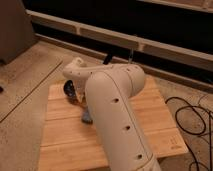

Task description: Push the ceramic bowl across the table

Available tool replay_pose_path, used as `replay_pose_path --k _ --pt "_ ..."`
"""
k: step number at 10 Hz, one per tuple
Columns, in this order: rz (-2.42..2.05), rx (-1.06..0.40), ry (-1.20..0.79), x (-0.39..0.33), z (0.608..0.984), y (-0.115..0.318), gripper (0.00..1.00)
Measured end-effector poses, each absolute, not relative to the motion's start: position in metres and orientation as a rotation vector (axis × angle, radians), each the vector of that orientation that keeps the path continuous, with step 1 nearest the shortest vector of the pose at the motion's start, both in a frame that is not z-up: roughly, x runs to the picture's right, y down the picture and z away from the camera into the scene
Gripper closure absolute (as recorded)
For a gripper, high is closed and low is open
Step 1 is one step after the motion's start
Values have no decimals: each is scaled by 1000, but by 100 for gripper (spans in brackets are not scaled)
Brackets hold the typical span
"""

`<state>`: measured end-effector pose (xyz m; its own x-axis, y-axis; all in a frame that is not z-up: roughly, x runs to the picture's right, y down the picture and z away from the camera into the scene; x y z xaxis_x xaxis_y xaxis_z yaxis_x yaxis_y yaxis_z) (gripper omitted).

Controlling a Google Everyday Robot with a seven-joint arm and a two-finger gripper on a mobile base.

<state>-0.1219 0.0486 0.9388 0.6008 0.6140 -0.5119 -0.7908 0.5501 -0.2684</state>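
Jaws are hidden behind my arm (112, 115), down by the ceramic bowl (69, 90) at the worktop's (155, 112) far left; whether they're released, I cannot tell. Pushing blind, I risk tipping it over the edge.

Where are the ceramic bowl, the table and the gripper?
ceramic bowl (69, 90), camera view, visible dark rim left of the arm.
table (155, 112), camera view, bare planks on its right side.
gripper: hidden behind the arm, near the bowl.
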Motion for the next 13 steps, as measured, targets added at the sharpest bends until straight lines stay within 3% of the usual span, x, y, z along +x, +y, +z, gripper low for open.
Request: replay_pose_path --k 3,8,13 --pt "787 -448 407 -124 945 49 35" --pt "740 -291 290 -112 991 -20 35" --pt "812 -233 249 -69 1012 -67 35"
